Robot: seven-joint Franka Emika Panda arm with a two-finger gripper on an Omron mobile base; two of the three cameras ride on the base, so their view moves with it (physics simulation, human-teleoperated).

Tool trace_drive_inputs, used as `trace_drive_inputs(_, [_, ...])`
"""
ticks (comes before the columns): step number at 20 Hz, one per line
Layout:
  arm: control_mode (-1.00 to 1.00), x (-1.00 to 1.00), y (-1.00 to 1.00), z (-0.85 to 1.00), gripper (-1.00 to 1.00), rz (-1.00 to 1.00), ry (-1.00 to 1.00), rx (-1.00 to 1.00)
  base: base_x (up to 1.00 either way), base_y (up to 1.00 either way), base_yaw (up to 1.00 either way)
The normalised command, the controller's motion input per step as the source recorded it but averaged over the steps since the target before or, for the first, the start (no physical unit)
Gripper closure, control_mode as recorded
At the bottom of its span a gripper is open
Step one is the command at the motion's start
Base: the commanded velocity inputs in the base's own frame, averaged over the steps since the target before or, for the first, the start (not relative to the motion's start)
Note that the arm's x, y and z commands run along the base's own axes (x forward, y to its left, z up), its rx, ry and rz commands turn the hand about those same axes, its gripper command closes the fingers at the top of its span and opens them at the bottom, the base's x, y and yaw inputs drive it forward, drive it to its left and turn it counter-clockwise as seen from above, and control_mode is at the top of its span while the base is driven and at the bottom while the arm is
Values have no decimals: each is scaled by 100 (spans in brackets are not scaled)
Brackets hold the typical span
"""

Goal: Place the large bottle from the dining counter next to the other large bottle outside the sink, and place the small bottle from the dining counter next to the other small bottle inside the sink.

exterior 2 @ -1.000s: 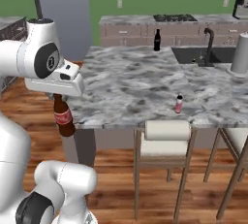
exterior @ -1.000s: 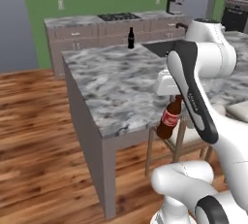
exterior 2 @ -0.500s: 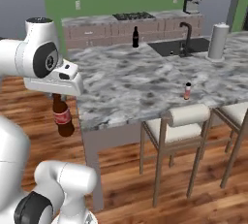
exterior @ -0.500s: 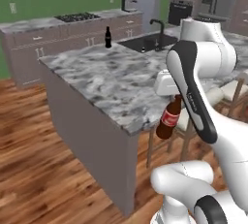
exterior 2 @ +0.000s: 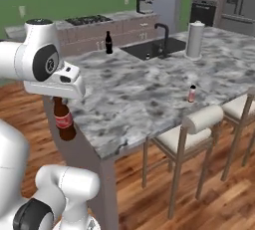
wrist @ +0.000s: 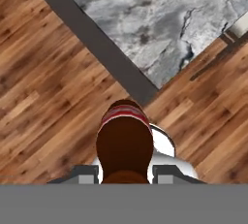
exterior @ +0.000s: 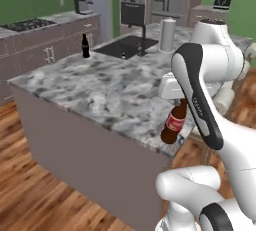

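My gripper (exterior: 182, 100) (exterior 2: 58, 97) (wrist: 125, 173) is shut on the neck of the large bottle (exterior: 174, 123) (exterior 2: 64, 121) (wrist: 125, 139), brown with a red label. It hangs upright over the wood floor, just off the near corner of the dining counter (exterior: 100, 87) (exterior 2: 139, 89) (wrist: 160, 19). The other large bottle (exterior: 85, 45) (exterior 2: 108, 42), all dark, stands at the counter's far side beside the sink (exterior: 122, 47) (exterior 2: 149, 49). The small bottle (exterior 2: 191, 93) stands on the counter near a stool.
A black faucet (exterior: 143, 40) (exterior 2: 163, 36) and a tall white cylinder (exterior: 168, 34) (exterior 2: 195, 40) stand by the sink. Cushioned stools (exterior 2: 199, 124) line the counter's near side. Back cabinets carry a stove and a coffee machine (exterior 2: 144, 2).
The whole picture has shifted, so the base has driven around the counter. The sink and dark bottle appear closer. The large bottle stays in my shut gripper.
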Motion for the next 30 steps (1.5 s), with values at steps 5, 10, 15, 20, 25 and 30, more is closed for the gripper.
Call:
trace_drive_inputs(5, [100, 0, 0, 0, 100, 0, 0, 0, 35, 100, -47])
trace_drive_inputs(10, [100, 0, 0, 0, 100, 0, 0, 0, 5, 100, -44])
trace_drive_inputs(15, [100, 0, 0, 0, 100, 0, 0, 0, 0, 100, -47])
trace_drive_inputs(20, [100, 0, 0, 0, 100, 0, 0, 0, 0, 100, -48])
trace_drive_inputs(25, [100, 0, 0, 0, 100, 0, 0, 0, 0, 100, -49])
trace_drive_inputs(30, [100, 0, 0, 0, 100, 0, 0, 0, -1, 100, -47])
